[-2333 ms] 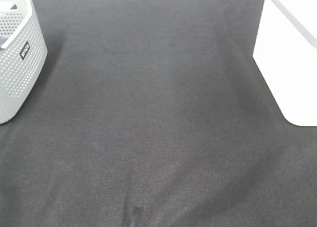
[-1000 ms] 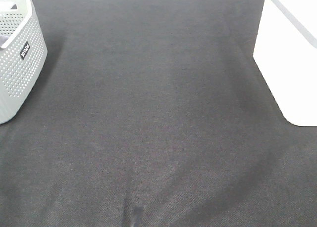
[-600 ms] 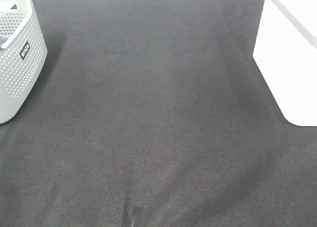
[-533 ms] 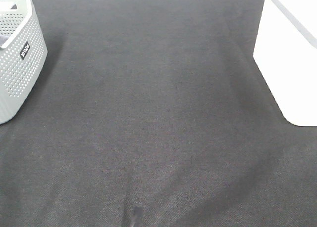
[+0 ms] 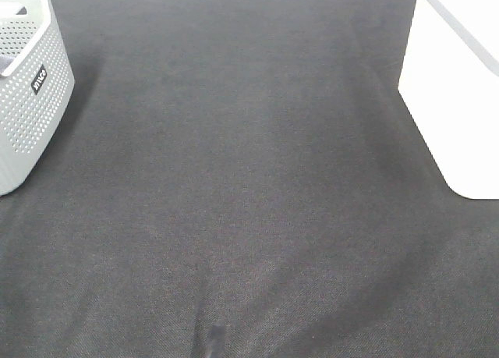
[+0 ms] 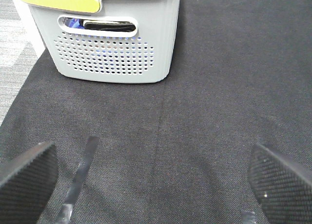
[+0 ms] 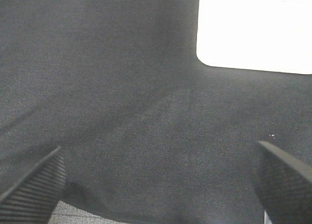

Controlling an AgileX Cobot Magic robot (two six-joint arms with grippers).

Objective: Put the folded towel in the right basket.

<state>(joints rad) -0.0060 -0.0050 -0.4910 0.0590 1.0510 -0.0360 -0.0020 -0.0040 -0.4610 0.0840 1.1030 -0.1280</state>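
Note:
The white right basket (image 5: 460,85) stands at the table's right edge; its side also shows in the right wrist view (image 7: 253,29). The grey perforated left basket (image 5: 27,93) stands at the far left; in the left wrist view (image 6: 109,43) dark and blue cloth shows through its handle slot. No towel lies on the dark cloth. My left gripper (image 6: 151,180) is open and empty above the cloth in front of the left basket. My right gripper (image 7: 156,180) is open and empty near the right basket. Neither gripper shows in the exterior view.
A dark grey cloth (image 5: 249,186) covers the table between the baskets. A grey striped floor (image 6: 14,33) shows beyond the table's edge beside the left basket.

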